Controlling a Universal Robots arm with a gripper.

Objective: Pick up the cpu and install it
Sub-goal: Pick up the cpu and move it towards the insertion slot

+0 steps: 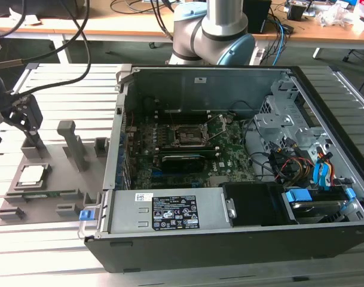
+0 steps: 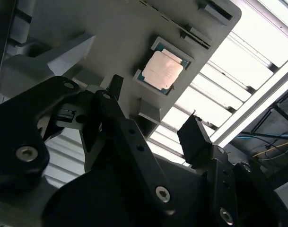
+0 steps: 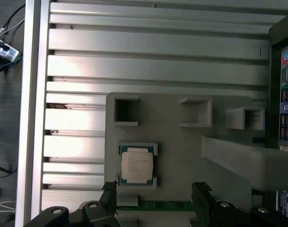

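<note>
A robotics lab: robot arm [image 1: 214, 33], opened computer case [image 1: 229, 254] on a slotted aluminium table [image 1: 38, 251], cable-strewn benches [image 1: 122, 27] behind

Arm [image 1: 225, 15]: silver-grey tube, pale blue joint caps [image 1: 244, 46].
Gripper [image 2: 153, 105]: matt black, angular linked fingers [image 2: 129, 137], silver screw heads [image 2: 162, 193].

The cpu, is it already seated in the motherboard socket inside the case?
No, in the exterior view the cpu lies in the grey holder outside the computer case.

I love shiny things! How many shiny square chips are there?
1. The cpu lies in a frame on the grey holder plate, beside the computer case. Others could be hidden.
</note>
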